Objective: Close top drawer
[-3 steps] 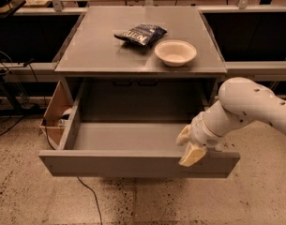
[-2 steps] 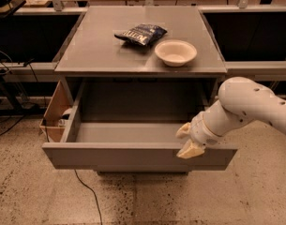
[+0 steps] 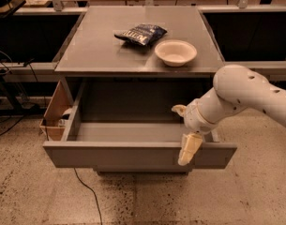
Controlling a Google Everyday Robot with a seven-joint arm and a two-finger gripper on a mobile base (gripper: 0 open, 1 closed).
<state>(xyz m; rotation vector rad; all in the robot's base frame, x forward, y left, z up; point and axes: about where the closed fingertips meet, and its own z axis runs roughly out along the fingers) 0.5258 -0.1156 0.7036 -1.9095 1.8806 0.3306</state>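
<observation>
top drawer (image 3: pixel 114 156): pulled far out of the cabinet, flat front nearest the camera.
end effector (image 3: pixel 180 135): at the right part of that front, spread wide, holding nothing; one finger (image 3: pixel 189 148) hanging over the outer face, the other raised above the drawer box.
step: push-in, barely begun by the look of it.
how: bear on outer face, push straight along slides; contact sits off-centre right, so expect racking. Keep force square, ease off near end stop.
cardboard box (image 3: pixel 55 111): left, beside drawer wall; probably no snag.
tabletop (image 3: pixel 95 55): bowl (image 3: pixel 176 52), dark snack bag (image 3: pixel 140 33), out of push path.
</observation>
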